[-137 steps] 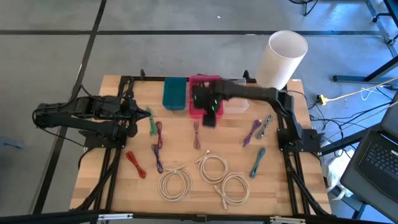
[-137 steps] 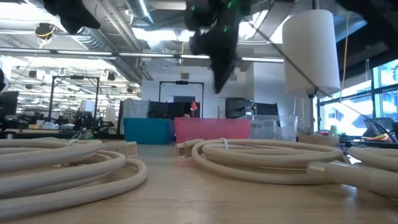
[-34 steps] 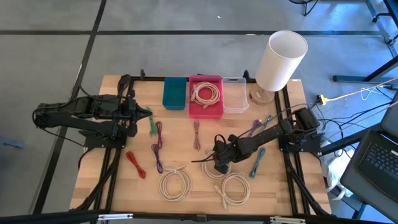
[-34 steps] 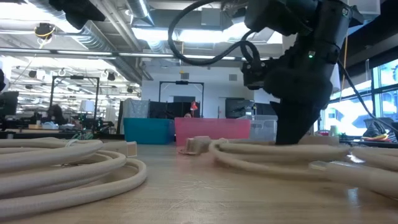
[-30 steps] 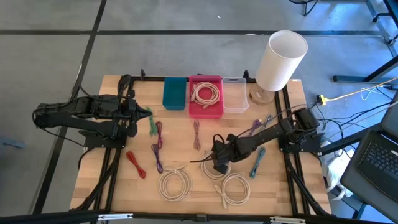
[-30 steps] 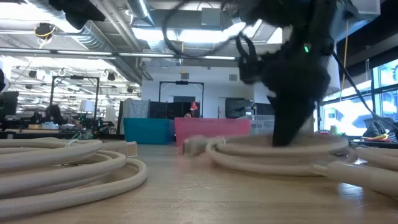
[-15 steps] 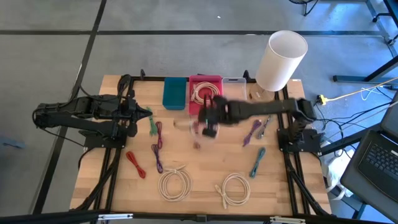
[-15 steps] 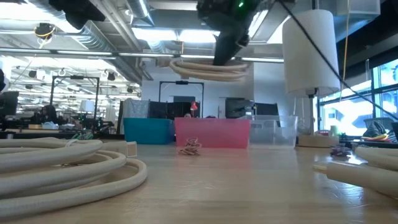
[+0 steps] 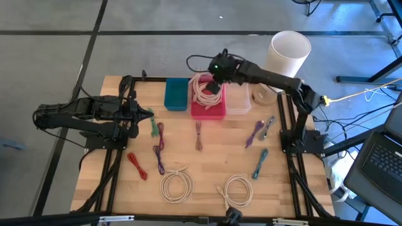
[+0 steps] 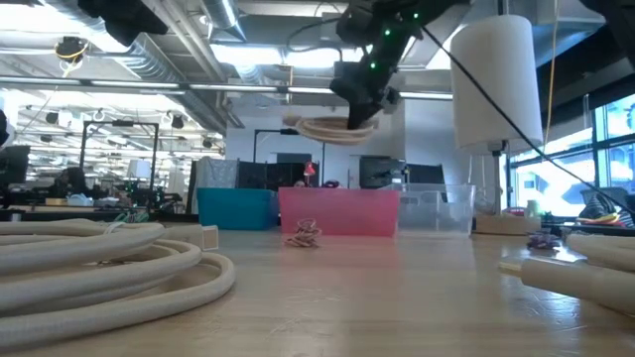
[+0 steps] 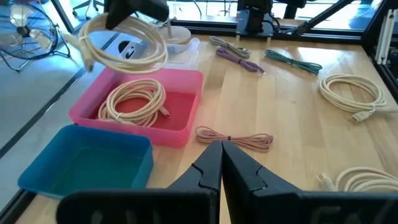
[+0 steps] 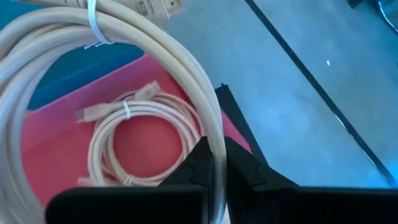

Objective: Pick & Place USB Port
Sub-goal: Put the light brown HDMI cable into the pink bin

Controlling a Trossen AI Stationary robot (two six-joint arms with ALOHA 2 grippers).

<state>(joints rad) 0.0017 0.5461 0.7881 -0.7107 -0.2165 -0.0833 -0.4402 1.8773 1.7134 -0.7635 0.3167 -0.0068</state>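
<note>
One coiled beige cable (image 9: 202, 88) hangs in the air over the pink bin (image 9: 207, 110), pinched between the fingers of the right gripper (image 9: 215, 83), whose jaws are pressed onto a strand of the coil, as the right wrist view shows. A second beige coil (image 11: 135, 102) already lies inside the pink bin, directly below the held one. The bin sits at the far edge of the wooden table (image 9: 207, 147), between a teal bin (image 9: 177, 94) and a clear bin (image 9: 237, 100); a tall white cylinder (image 9: 286, 59) stands just beyond the clear bin. On the tabletop, two more beige coils (image 9: 176, 186) (image 9: 237, 189) rest near the front edge, well apart from the bins. A pink cable (image 9: 198, 135) lies in the middle, purple cables (image 9: 159, 149) and a green cable (image 9: 153, 125) lie toward the left, a red cable (image 9: 136, 165) lies at the front left, and purple, grey and teal cables (image 9: 261, 141) lie at the right. The left gripper (image 11: 220, 163) waits high above the table's left side, its jaws pressed together on nothing.
</note>
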